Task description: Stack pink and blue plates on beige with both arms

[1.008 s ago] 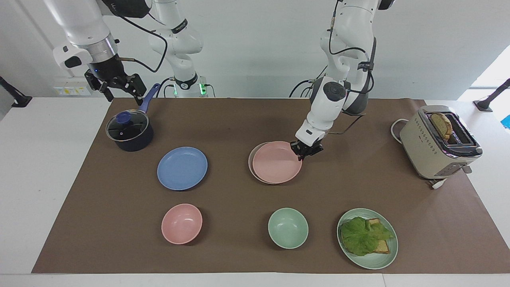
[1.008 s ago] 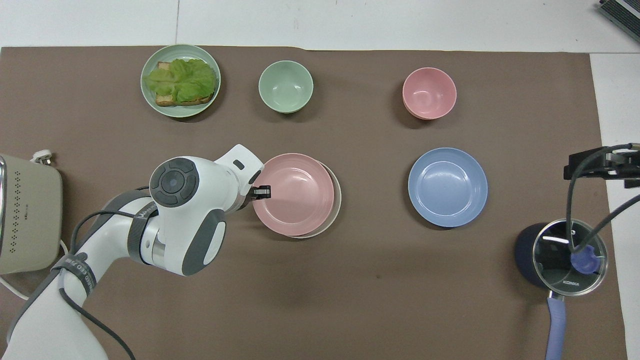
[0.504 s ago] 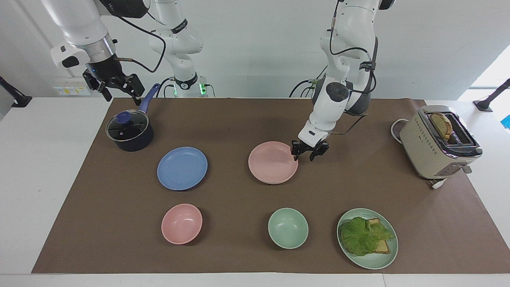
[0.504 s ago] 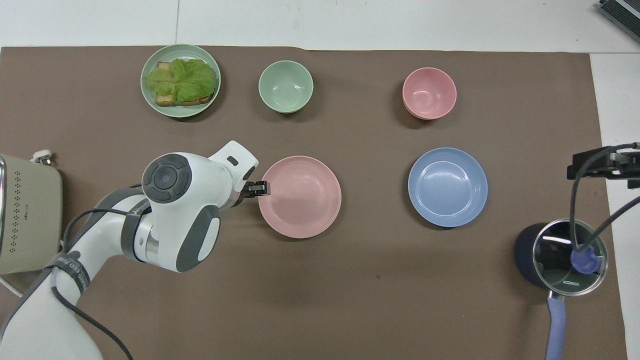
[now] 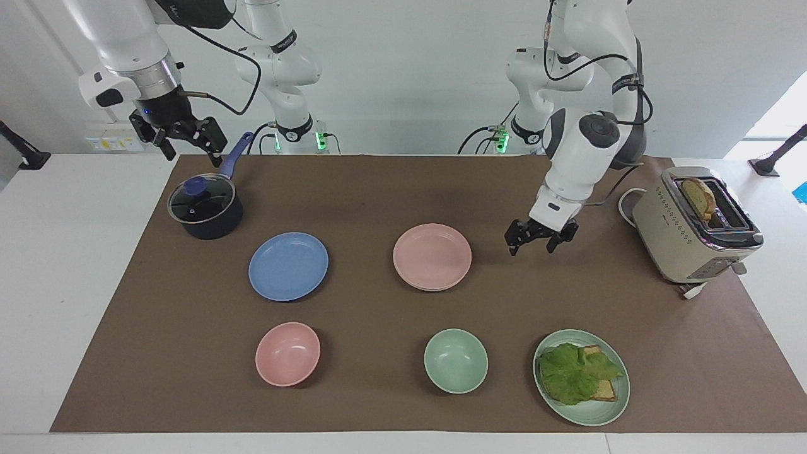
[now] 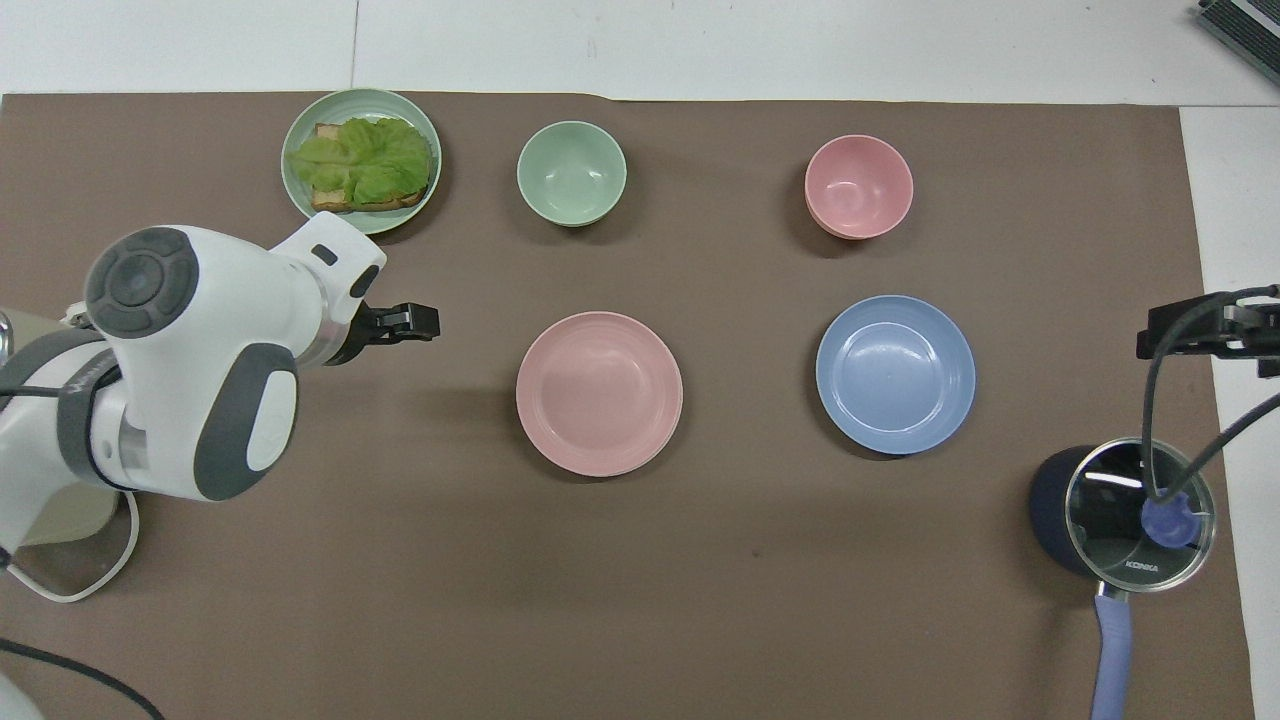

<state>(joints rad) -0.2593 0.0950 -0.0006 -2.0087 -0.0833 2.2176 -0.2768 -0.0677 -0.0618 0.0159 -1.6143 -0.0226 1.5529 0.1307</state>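
**Table inventory: pink plate set on beige, blue plate apart**

While both arms hang clear of the crockery, the pink plate (image 5: 432, 255) serves as the landmark for every entry below.

1. Right gripper (image 5: 178, 140): raised over the table's edge at the right arm's end, on the side of the saucepan away from its handle; fingers spread apart, nothing between them.
2. Saucepan (image 5: 205, 209): dark blue with a glass lid, nearer to the robots than the pink plate, toward the right arm's end.
3. Toaster (image 5: 693, 224): beige, a slice of bread standing in its slot, toward the left arm's end of the table.
4. Left gripper (image 5: 536, 238): low over bare mat between the pink plate and the toaster, apart from the plate; fingers wide apart, holding nothing.
5. Pink plate: lying flat on the beige plate (image 5: 435, 288), which it covers.
6. Blue plate (image 5: 288, 265): beside the pink plate, toward the right arm's end, flat on the mat and unstacked.
7. Pink bowl (image 5: 287, 353): farther from the robots than the pink plate, toward the right arm's end.
8. Green bowl (image 5: 455, 360): farther from the robots than the pink plate.
9. Green plate (image 5: 615, 407): bearing toast and lettuce, farther than the pink plate, toward the left arm's end.
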